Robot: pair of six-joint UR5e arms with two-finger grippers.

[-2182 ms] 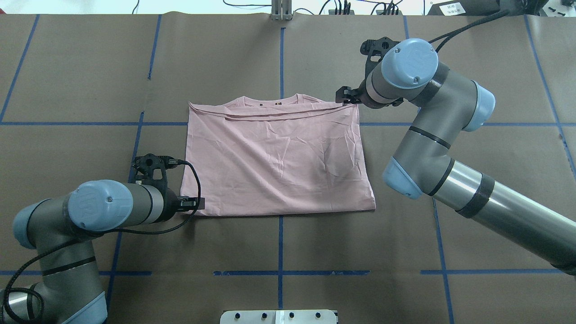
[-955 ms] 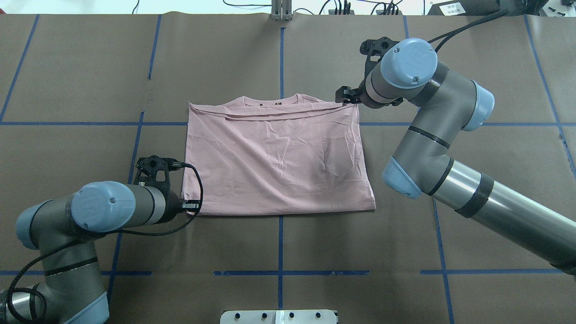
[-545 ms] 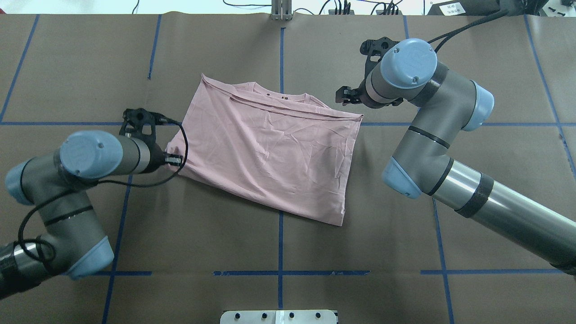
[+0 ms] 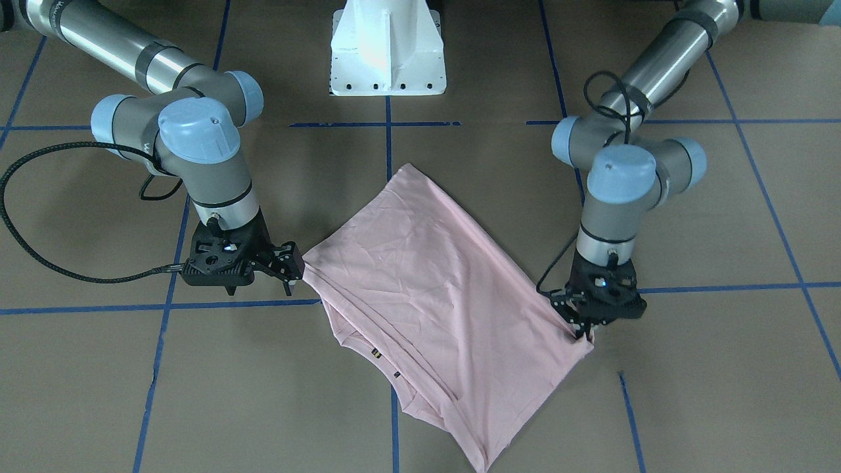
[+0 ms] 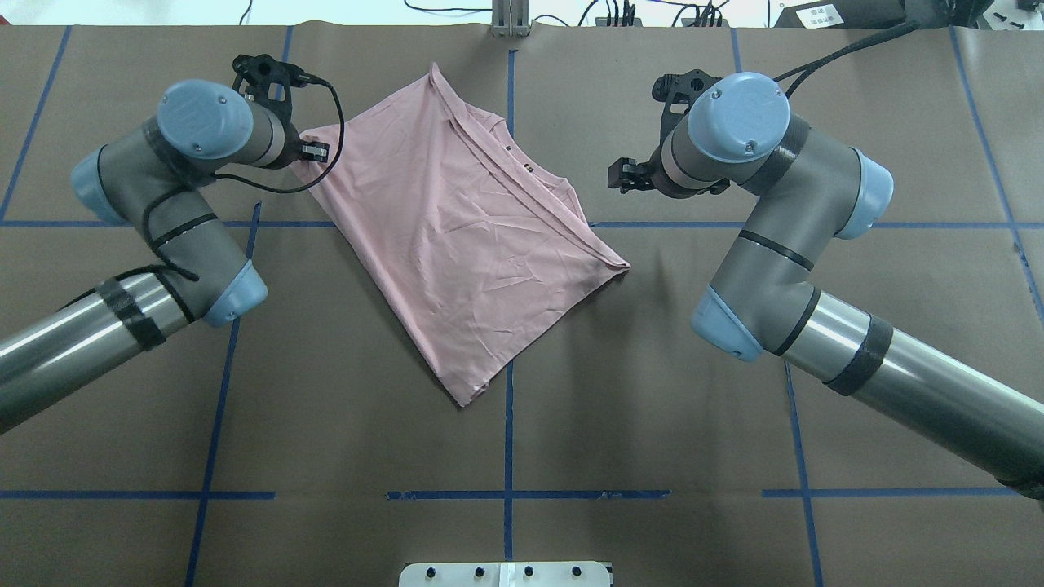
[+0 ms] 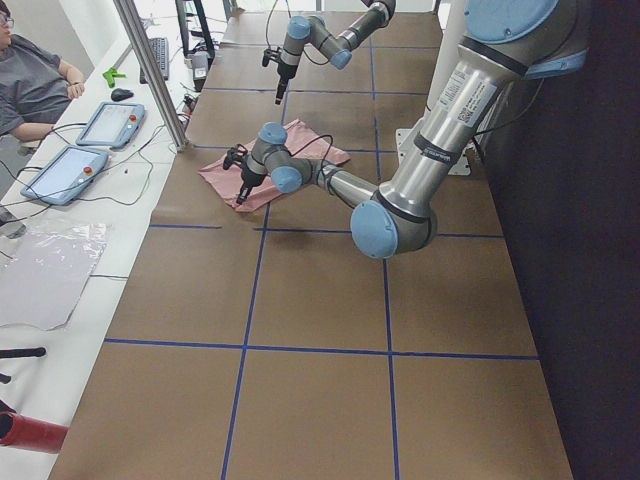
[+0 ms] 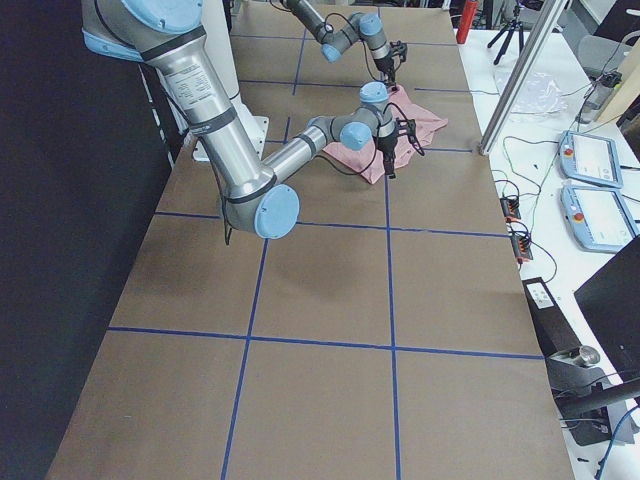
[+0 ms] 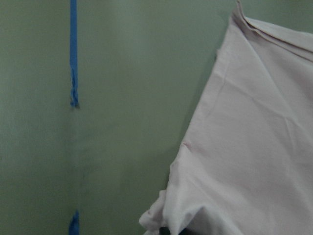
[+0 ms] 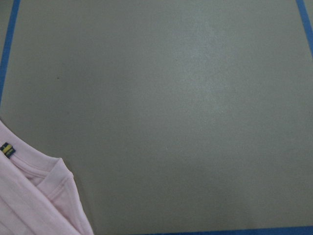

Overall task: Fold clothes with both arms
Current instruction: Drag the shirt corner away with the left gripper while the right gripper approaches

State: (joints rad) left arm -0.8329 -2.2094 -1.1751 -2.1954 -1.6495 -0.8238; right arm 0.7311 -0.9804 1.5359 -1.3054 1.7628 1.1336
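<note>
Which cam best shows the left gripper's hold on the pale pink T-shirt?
Exterior front-facing: the black left gripper pinches a corner of the pale pink T-shirt, unobstructed. Overhead: the black cable partly covers it. Left wrist: mostly flat cloth and table. Side views: too small.

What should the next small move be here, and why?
Probably the left gripper should pull its pinched corner of the T-shirt round until the hems square with the blue tape lines: it lies diagonal to them, and the right gripper is open, holding no cloth.
</note>
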